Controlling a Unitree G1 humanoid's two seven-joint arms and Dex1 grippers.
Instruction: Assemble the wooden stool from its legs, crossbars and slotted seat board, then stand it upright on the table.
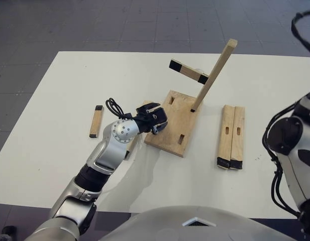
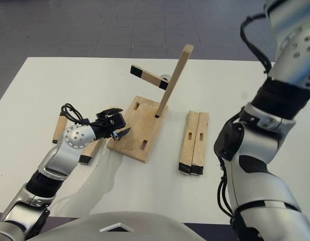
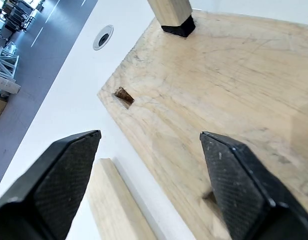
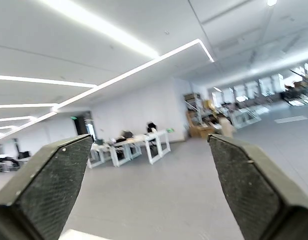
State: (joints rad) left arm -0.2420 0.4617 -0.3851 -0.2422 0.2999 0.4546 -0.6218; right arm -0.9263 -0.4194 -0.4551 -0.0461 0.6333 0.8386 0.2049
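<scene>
- So far, one leg point(image 1: 213, 75) stands tilted in a slot of the seat board point(image 1: 170, 128), mid-frame in the head view. One crossbar point(image 1: 189, 71) sticks out from it toward the upper left.
- The board lies flat on the worktop point(image 1: 54, 150), and I can see other slots in it unfilled.
- Two more legs point(image 1: 231, 136) lie side by side to the right of the board, apart from it.
- A short bar point(image 1: 96, 121) lies at centre left. Another piece point(image 2: 89, 150) with a black end lies half under my left arm, just beside the board; I cannot tell whether it is a leg or a bar.
- My left hand point(image 1: 156, 119) hovers over the board's left edge, fingers wide, holding nothing.
- My right hand point(image 4: 149, 190) is up facing the room, fingers wide and empty.
- I judge this under halfway: the other legs, the bars and standing the stool upright are all left.
</scene>
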